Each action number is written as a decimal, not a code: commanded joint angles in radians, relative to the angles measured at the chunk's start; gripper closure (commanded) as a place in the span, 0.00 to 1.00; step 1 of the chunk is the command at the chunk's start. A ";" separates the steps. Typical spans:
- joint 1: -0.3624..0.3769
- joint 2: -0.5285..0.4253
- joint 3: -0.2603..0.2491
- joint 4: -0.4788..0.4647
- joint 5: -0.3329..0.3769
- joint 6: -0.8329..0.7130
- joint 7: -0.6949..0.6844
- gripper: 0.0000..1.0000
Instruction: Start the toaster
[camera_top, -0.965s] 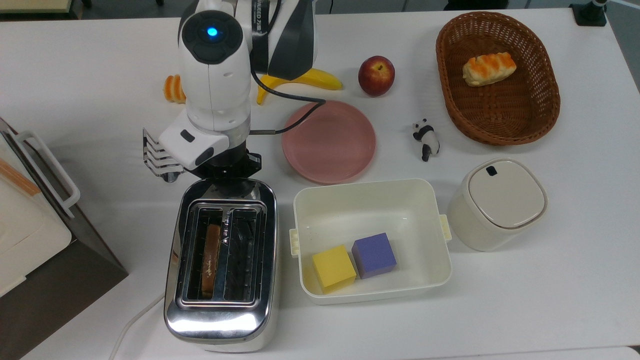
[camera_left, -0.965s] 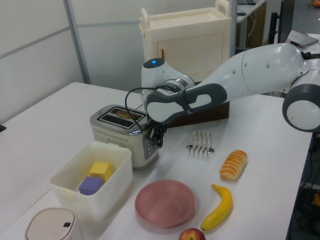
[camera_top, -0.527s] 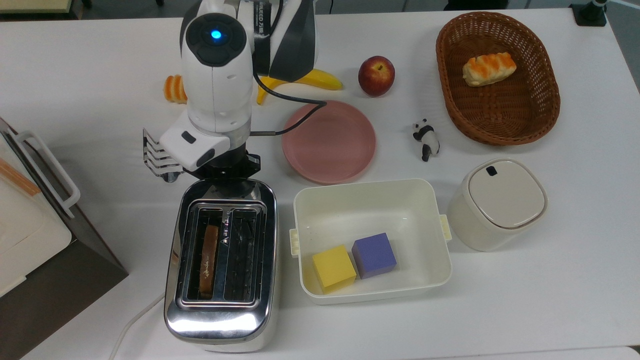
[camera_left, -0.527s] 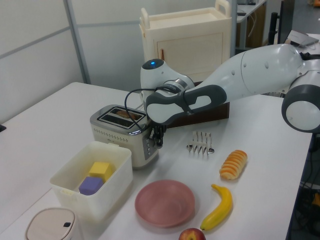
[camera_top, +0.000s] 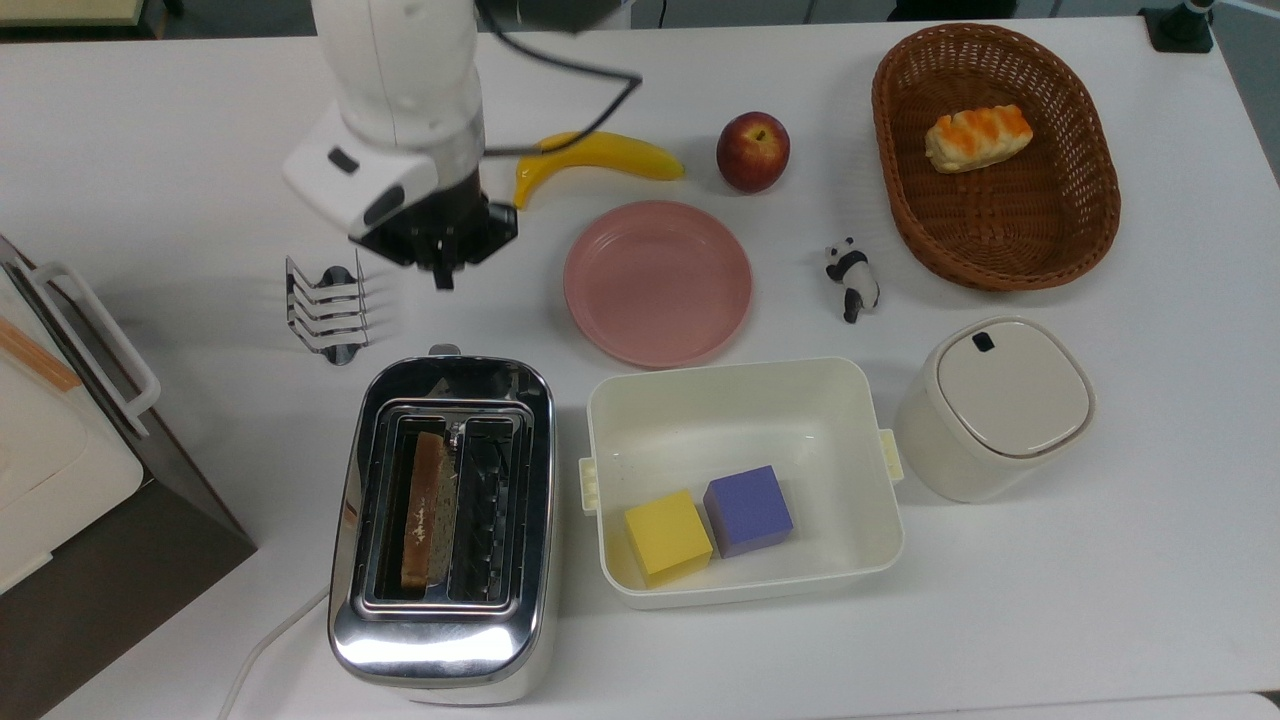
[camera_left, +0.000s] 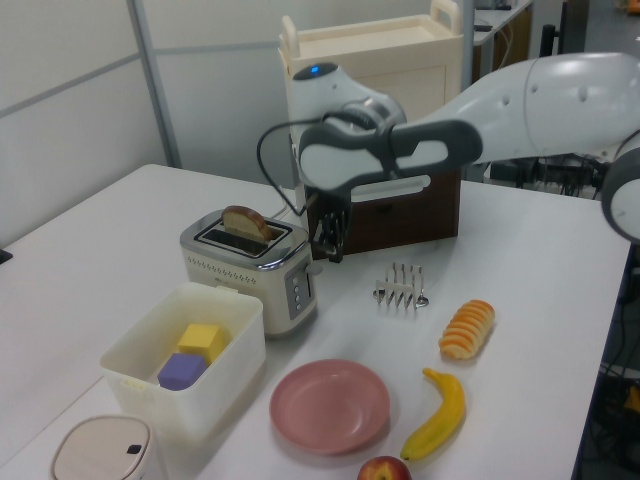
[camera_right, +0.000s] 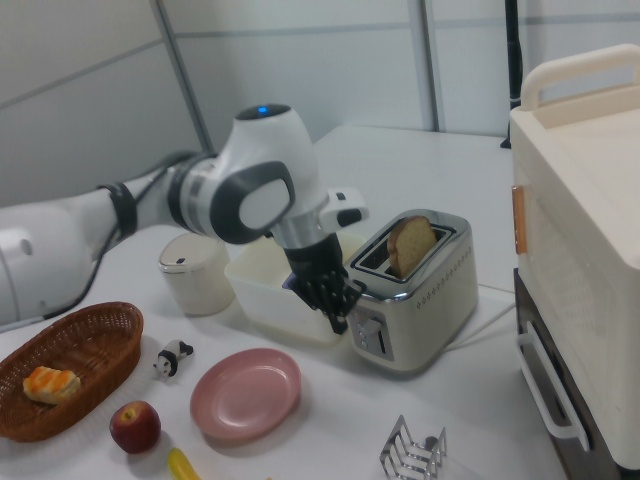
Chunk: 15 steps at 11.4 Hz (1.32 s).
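White bench (camera_top: 1100, 600) fills the top view, with the chrome toaster (camera_top: 442, 610) near the lower edge toward the top view's left, a slice of bread (camera_top: 424, 508) standing up in one of its two slots and a white cord (camera_top: 262, 645) trailing off its lower corner. The end effector (camera_top: 441, 272) hangs above the bench past the toaster's upper end, clear of it, between the wire toast rack (camera_top: 326, 308) and the pink plate (camera_top: 657, 282); its fingers look drawn close together, holding nothing. A white tub (camera_top: 742, 400) with a yellow cube (camera_top: 667, 536) and a purple cube (camera_top: 748, 510) sits just beside the toaster on the top view's right. In the left view the toaster (camera_left: 250, 270) stands near the middle with the bread (camera_left: 243, 220) raised out of its slot, and the end effector (camera_left: 326, 250) hovers just off its control end, level with its upper part and not touching. In the right view the end effector (camera_right: 336, 312) points downward close in front of the toaster (camera_right: 415, 295), level with its control panel, fingers nearly together, with the bread (camera_right: 411, 244) sticking up behind it.
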 joint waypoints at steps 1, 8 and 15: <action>0.020 -0.074 0.000 -0.031 0.046 -0.106 -0.029 0.83; 0.082 -0.206 0.001 -0.073 0.047 -0.255 0.002 0.00; 0.062 -0.245 0.001 -0.077 0.047 -0.266 0.160 0.00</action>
